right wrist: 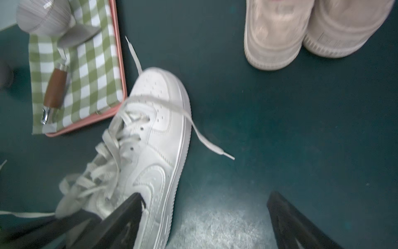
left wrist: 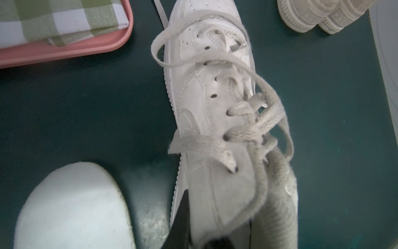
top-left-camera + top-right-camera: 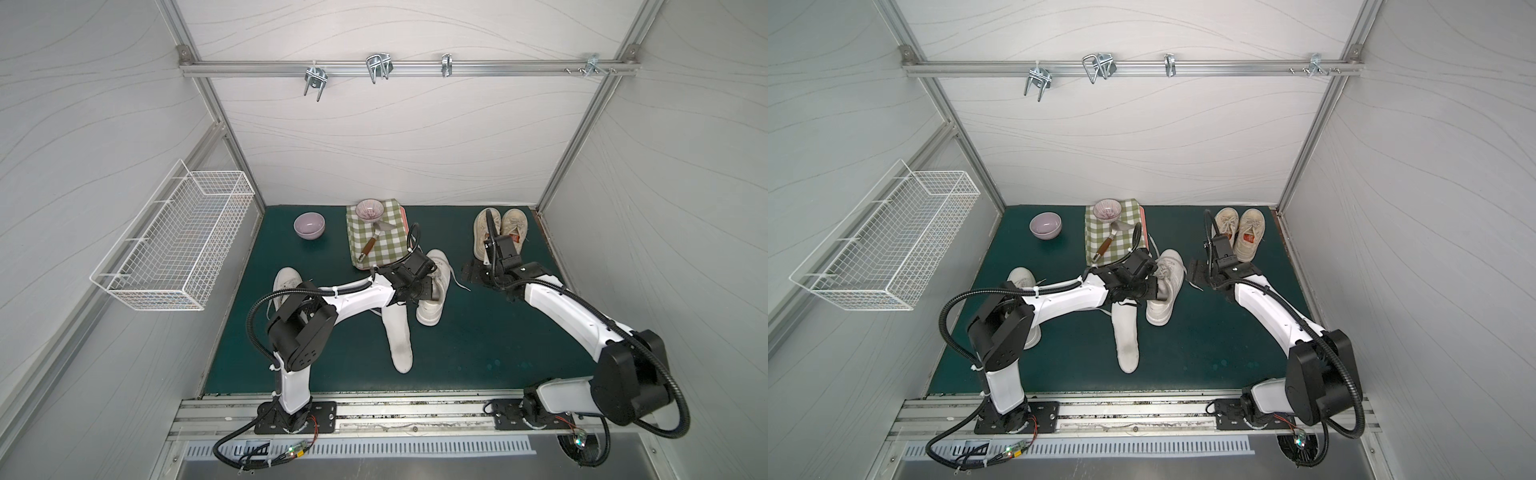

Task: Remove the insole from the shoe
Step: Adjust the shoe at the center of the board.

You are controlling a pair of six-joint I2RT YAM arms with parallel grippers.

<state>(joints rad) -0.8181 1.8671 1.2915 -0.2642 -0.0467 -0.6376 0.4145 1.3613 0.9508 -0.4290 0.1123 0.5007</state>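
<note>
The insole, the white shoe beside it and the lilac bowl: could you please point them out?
insole (image 3: 400, 345), in a top view, on its middle.
white shoe (image 3: 430, 312), in a top view, on its heel end.
lilac bowl (image 3: 309, 224), in a top view, on its inner hollow.

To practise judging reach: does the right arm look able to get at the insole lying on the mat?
Probably, but awkwardly. The insole lies flat, its near half uncovered, yet the white shoe and the left gripper stand between it and the open right gripper.
</note>
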